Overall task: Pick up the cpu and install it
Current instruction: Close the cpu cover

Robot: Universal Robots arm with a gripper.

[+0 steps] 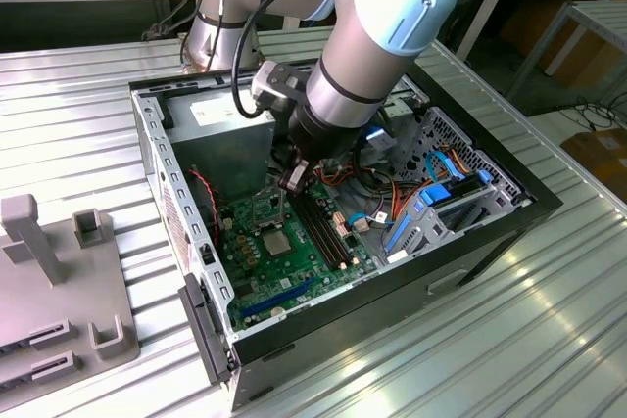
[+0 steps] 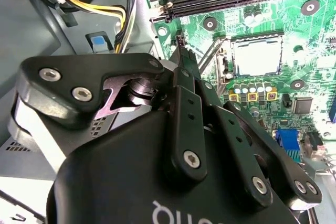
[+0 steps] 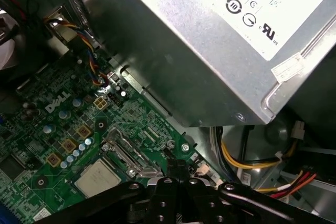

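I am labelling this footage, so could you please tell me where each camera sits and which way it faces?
Exterior view: off the arm, above the open computer case, looking down at the green motherboard; the arm's wrist shows.
Second wrist view: on the arm, facing the motherboard; the black hand shows.
First wrist view: on the arm, facing the power supply; black linkage shows.
All share the cpu in its socket.

The arm (image 1: 362, 56) was built of silver-grey tubes with rounded pale blue caps at the joints, seen across the top of the exterior view. A black cable ran along it in loops. Near the wrist sat a grey bracket and a black collar. The gripper (image 2: 181, 51) was matt black, its flat linked bars pinned with silver hex-socket screws, filling the lower half of the second wrist view; white lettering marked its body.
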